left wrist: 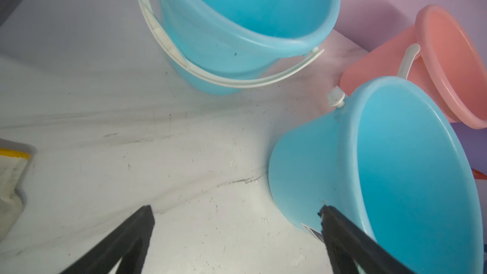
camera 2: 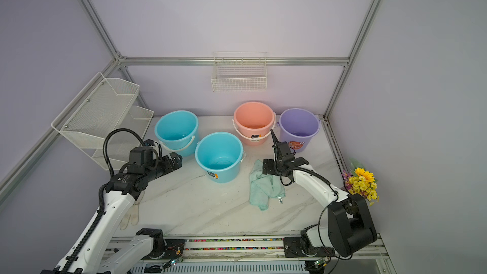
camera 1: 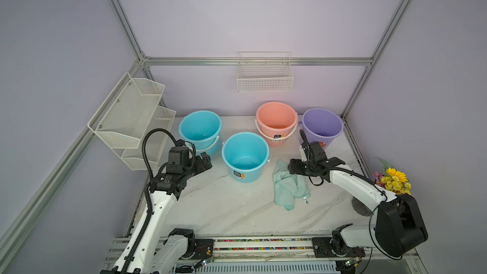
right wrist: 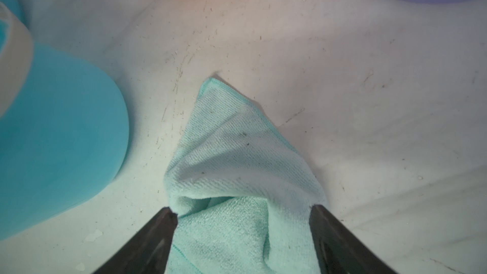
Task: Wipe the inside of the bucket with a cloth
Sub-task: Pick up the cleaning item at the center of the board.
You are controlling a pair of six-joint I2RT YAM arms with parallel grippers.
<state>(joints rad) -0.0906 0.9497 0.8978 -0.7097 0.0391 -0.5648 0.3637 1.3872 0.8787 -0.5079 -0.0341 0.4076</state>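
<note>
The pale mint-green cloth [camera 1: 287, 187] [camera 2: 263, 189] lies crumpled on the white marble table, to the right of the near blue bucket [camera 1: 245, 151] [camera 2: 218, 154]. My right gripper [camera 1: 291, 170] [camera 2: 266, 168] [right wrist: 242, 212] is down over the cloth's far end, its jaws wide apart. A bunched fold of the cloth [right wrist: 237, 154] fills the gap between them. My left gripper [camera 1: 205, 162] [camera 2: 175, 160] [left wrist: 235, 212] hangs open and empty just left of that bucket [left wrist: 408, 167], with one fingertip [left wrist: 329, 220] in front of its outer wall.
A second blue bucket [camera 1: 200, 127] [left wrist: 250, 1], a pink bucket [camera 1: 276, 118] and a purple bucket [camera 1: 321, 125] stand along the back. A dirty white glove [camera 2: 130, 214] lies under my left arm. A mesh rack [camera 1: 131, 117], a wire basket [camera 1: 264, 75] and yellow flowers [camera 1: 394, 180] line the edges.
</note>
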